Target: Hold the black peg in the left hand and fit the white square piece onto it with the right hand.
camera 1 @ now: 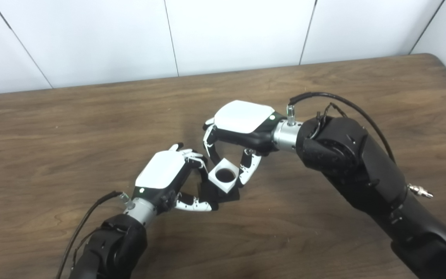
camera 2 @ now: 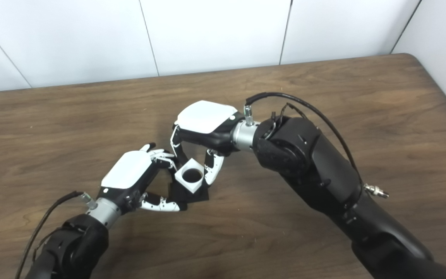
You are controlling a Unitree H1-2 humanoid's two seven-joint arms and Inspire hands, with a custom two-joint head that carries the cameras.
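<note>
- Two hands meet mid-table; your left hand (camera 1: 165,170) is curled round a black base piece (camera 1: 223,193), thumb along its near edge, fingers over the far side, so it looks gripped and steadied on the wooden table (camera 1: 72,131).
- Your right hand (camera 1: 242,124) comes in from above, fingers (camera 1: 208,141) on one side and thumb on the other, closed on the white square piece (camera 1: 225,175).
- White square piece sits tilted on or just over the black base, its round hole facing up and dark inside.
- You can't tell whether the black peg is already in that hole; the peg itself is hidden under the white piece, and only the black base shows.
- Judgement: the grasps are done on both sides and alignment is roughly there; what's left is levelling the white piece and pressing it fully down, then letting go.
- Tilt suggests it isn't seated flush yet.
</note>
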